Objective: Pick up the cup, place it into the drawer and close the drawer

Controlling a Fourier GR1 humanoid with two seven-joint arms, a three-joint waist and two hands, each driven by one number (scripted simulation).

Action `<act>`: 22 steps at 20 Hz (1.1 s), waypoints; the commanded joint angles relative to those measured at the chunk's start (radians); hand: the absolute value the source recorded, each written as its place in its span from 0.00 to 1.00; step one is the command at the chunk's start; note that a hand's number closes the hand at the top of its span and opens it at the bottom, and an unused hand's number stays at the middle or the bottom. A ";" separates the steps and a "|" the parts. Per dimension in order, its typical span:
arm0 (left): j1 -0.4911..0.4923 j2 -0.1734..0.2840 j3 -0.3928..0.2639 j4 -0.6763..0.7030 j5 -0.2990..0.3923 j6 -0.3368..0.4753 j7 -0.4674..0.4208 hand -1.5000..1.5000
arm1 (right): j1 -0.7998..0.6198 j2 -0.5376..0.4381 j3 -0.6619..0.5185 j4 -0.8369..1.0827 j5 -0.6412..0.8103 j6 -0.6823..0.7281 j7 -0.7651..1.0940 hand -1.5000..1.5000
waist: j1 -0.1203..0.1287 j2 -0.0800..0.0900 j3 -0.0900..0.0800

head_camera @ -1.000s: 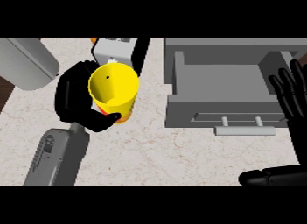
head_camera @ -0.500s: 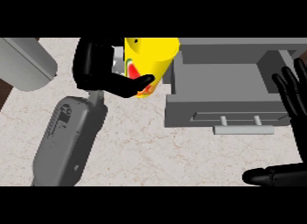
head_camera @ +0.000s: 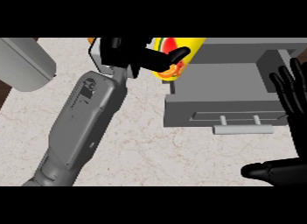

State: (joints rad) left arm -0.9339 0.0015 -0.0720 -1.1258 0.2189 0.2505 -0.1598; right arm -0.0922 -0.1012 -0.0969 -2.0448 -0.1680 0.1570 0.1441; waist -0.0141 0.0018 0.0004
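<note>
Gripping the cup, the left hand has its black fingers and thumb curled round the yellow body, the thumb lying across the near side, which faces the robot. Cup is yellow with a red and green mark on its side; it lies tilted, held clear of the counter, at the upper left corner of the open drawer, just over its left wall. Whether the cup touches that wall cannot be told. Left forearm is grey and runs diagonally from the lower left edge up to the hand. Drawer is grey, pulled out toward the robot, its inside showing; a pale bar handle sits on its front face. Right hand shows at the right edge, fingers straight and spread, pointing up, thumb out to the left near the lower edge; it holds nothing and overlaps the drawer's right side. A grey rounded object sits at the upper left of the counter, apart from the arm.
</note>
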 commanded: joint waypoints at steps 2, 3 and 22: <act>-0.163 -0.001 -0.016 0.187 0.013 0.064 -0.012 1.00 | 0.009 0.014 0.020 -0.032 0.011 -0.017 0.025 0.00 | -0.010 0.002 0.000; -0.086 -0.001 -0.054 0.094 0.011 0.060 0.031 1.00 | -0.007 -0.042 -0.067 0.067 -0.052 0.046 -0.032 0.00 | 0.003 -0.001 0.000; -0.382 -0.002 -0.265 0.658 0.283 0.146 -0.146 1.00 | -0.022 0.002 0.003 0.088 0.010 0.029 -0.074 0.00 | -0.042 0.013 0.001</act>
State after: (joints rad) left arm -1.2723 0.0000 -0.2904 -0.5443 0.4781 0.3964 -0.3088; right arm -0.1093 -0.1057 -0.0968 -2.0236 -0.1745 0.1706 0.1292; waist -0.0530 0.0109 0.0008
